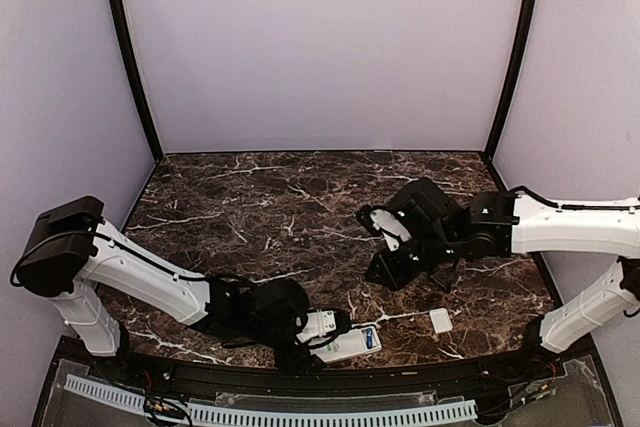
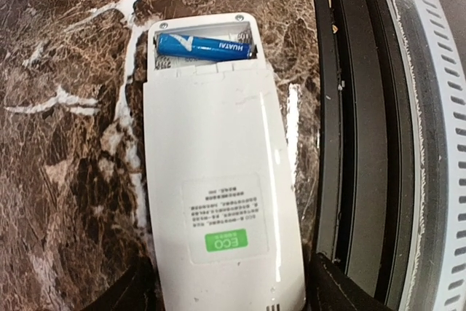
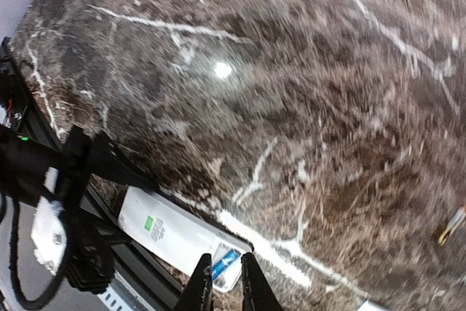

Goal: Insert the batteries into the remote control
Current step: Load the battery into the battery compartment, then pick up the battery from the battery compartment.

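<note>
Low on the left of the overhead view, the left gripper [image 2: 231, 295] sits at the front edge of the marble table [image 1: 300, 197]. Its fingers [image 2: 127, 293] are spread wide, one on each side of the near end of the remote control [image 2: 218, 180]. I cannot tell whether they pinch it or only flank it.

The remote lies back-up at bottom centre, green label [image 2: 226, 240] showing. It sits just beside the black rail [image 2: 349, 143] along the table's front. Its compartment at the upper end is uncovered, with one blue battery [image 2: 204, 46] lying in it. The other slot [image 2: 207, 65] looks bare.

To the right lies the small white cover piece [image 1: 441, 321]. Well apart, at centre right, hangs the right gripper [image 3: 226, 285]. Its fingertips [image 3: 200, 285] are nearly together, with nothing showing in the slim gap.

The risks, as I see them:
- If the left fingers are loose, pressing a cell against the spring could push the remote towards the rail.
- A cell that small could roll on the polished stone, or go in crooked or the wrong way round.

I can't find the second cell for sure. A blurred sliver [image 3: 451, 225] at the right edge of the right wrist view may be it. That view is smeared, and the left fingers are cut off at the bottom of their own view.
</note>
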Robot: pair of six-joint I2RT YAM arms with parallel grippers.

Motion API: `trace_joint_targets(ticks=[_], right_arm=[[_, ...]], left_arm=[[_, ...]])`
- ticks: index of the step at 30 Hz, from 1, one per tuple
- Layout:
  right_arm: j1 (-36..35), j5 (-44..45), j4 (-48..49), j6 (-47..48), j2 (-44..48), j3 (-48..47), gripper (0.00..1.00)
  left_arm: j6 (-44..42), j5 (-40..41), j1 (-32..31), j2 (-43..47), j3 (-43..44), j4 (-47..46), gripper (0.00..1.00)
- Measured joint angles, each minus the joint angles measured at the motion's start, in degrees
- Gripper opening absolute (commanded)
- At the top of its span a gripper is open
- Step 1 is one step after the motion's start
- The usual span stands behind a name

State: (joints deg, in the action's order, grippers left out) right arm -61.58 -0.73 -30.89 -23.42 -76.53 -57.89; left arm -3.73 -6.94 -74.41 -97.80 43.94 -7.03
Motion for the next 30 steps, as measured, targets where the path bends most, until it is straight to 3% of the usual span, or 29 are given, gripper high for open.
trace_joint_targets(ticks=[6,12,16,30], right_arm=[[-2.7,-0.2,-9.3,-17.9,-3.0,0.4,0.21],[-8.5,-0.7,-13.5,-28.0,-9.2,-1.4,0.24],[-10.5,-0.7,-16.5,-31.5,-15.8,-5.0,0.17],[-10.8,-0.5,-19.1,-34.1,-24.7,-9.7,0.17]], left_arm=[[1.7,2.5,0.0,4.0,-3.0,2.0,0.75],[4.4,4.4,0.0,11.8,-6.9,2.3,0.76],[6.2,6.7,0.0,16.8,-9.2,1.1,0.77],[7.9,9.7,0.0,18.3,-11.2,0.0,0.76]])
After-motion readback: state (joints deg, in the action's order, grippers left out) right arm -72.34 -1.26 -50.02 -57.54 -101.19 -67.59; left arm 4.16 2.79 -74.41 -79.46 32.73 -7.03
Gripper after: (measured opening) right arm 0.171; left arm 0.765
